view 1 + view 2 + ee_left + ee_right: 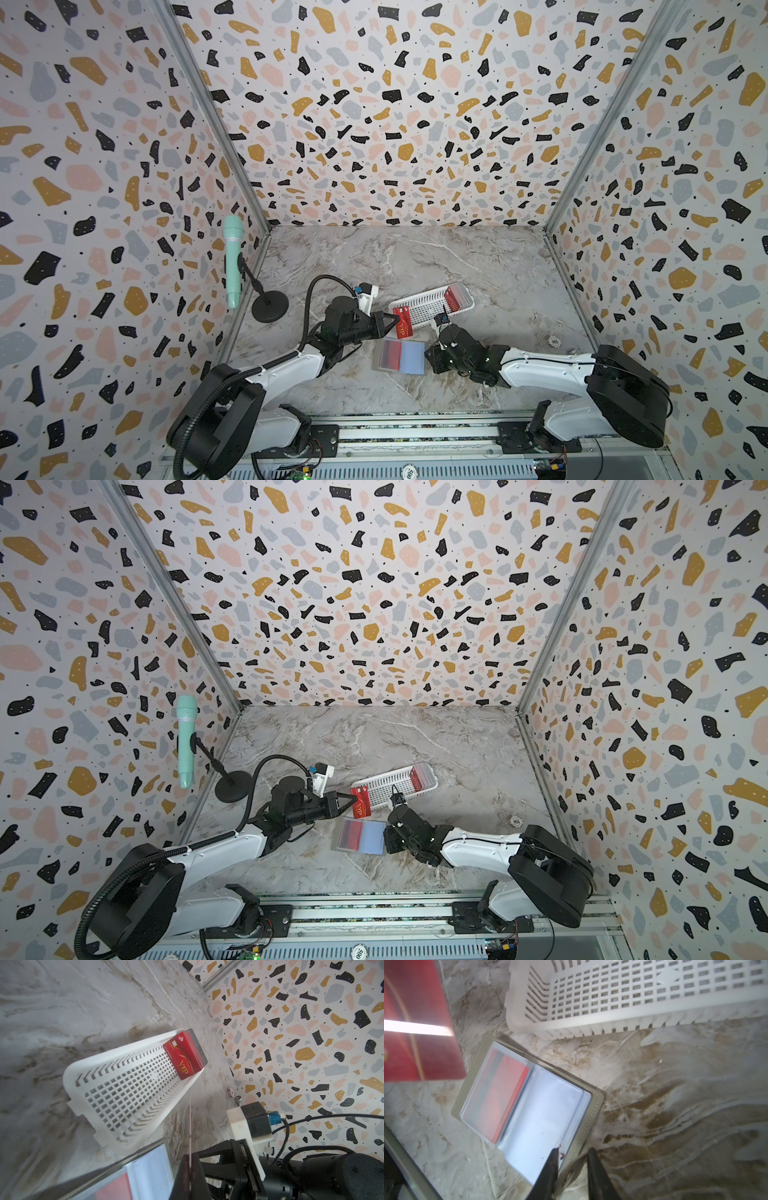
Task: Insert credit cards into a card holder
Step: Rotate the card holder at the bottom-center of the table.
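Note:
My left gripper (394,321) is shut on a red credit card (403,323) with gold "VIP" lettering and holds it in the air by the near end of the basket. In the left wrist view the card (190,1122) shows edge-on between the jaws of the left gripper (190,1167). The grey card holder (417,357) lies open on the table. A red card (508,1093) sits in its left clear sleeve and the right sleeve is bare. My right gripper (573,1151) is closed over the holder's right edge (595,1109) and snap tab.
A white perforated basket (419,309) lies slanted behind the holder, with a stack of red cards (457,297) at its far end. A mint microphone (232,257) stands on a black stand (270,306) at the left wall. A small round object (554,341) lies at the right.

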Controlling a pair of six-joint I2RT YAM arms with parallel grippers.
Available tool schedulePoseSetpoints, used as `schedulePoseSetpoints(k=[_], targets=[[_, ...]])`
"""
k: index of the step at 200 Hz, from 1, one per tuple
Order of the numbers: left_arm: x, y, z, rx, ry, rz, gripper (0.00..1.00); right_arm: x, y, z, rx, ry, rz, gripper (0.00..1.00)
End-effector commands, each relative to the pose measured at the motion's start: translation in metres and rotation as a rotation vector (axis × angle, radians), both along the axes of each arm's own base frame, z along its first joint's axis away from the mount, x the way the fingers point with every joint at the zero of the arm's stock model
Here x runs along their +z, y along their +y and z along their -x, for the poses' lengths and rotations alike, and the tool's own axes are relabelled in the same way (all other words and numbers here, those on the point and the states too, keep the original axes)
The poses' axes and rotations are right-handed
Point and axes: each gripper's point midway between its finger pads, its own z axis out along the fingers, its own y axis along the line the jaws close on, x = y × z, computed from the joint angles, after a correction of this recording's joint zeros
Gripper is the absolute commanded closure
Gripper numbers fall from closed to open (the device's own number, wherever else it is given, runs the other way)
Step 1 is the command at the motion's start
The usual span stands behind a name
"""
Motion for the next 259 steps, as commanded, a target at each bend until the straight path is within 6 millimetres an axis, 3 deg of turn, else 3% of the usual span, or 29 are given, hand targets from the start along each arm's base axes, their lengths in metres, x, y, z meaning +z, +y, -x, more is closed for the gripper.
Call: schedulePoseSetpoints(k=[1, 24, 73, 141, 259], targets=[[-0.005, 0.003, 0.009, -0.040, 0.002, -0.034, 1.00, 0.011, -0.002, -0.016, -0.038, -0.048, 0.006, 0.83], [-0.013, 0.006, 0.015, -0.048, 0.024, -0.072, 1.00, 0.011, -0.009, -0.027, -0.044, -0.060, 0.010, 0.91], [-0.040, 0.003, 0.029, -0.059, 0.122, -0.114, 1.00, 0.015, -0.012, -0.042, -0.022, -0.069, 0.003, 0.91], [-0.058, 0.002, 0.038, -0.028, 0.238, -0.087, 1.00, -0.008, -0.008, -0.024, 0.016, 0.005, -0.006, 0.70], [-0.073, 0.000, 0.039, 0.047, 0.333, -0.001, 1.00, -0.029, -0.010, -0.002, 0.024, 0.059, 0.021, 0.69]])
